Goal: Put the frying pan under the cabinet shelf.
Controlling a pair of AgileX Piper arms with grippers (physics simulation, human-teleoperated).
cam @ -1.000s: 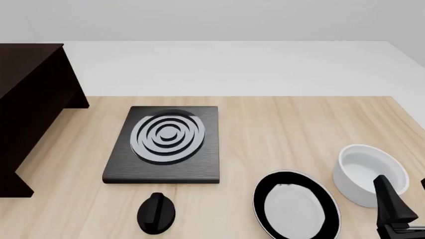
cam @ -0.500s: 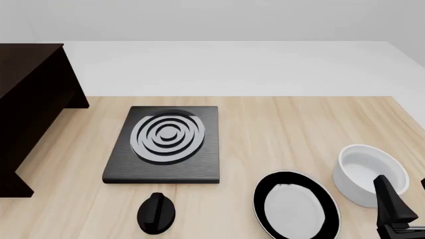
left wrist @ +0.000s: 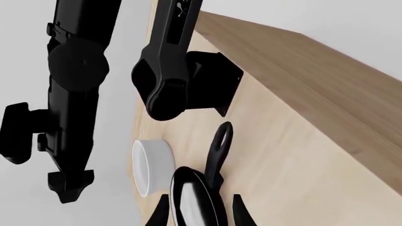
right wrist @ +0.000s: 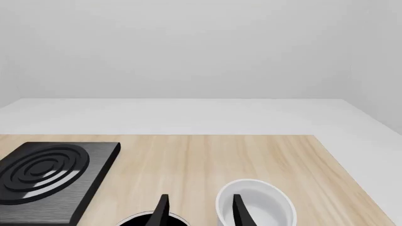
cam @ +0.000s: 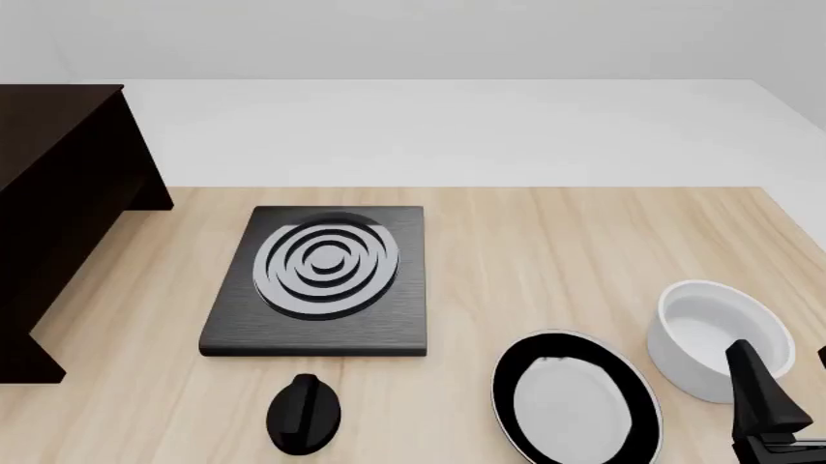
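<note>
The frying pan (cam: pixel 575 398), black with a light grey base, lies flat at the front right of the table; its handle does not show in the front view. It also shows in the left wrist view (left wrist: pixel 193 200) and as a rim in the right wrist view (right wrist: pixel 146 219). The dark cabinet shelf (cam: pixel 52 184) stands at the far left, far from the pan. My right gripper (cam: pixel 787 375) is open and empty, just right of the pan and in front of the bowl; its fingertips (right wrist: pixel 162 208) stand apart. My left gripper (left wrist: pixel 199 215) is open and empty, out of the front view.
A white bowl (cam: pixel 721 333) stands right of the pan. A black stove plate with grey rings (cam: pixel 323 278) lies mid-table. A small black knob (cam: pixel 304 414) sits in front of it. The right arm (left wrist: pixel 75 94) crosses the left wrist view.
</note>
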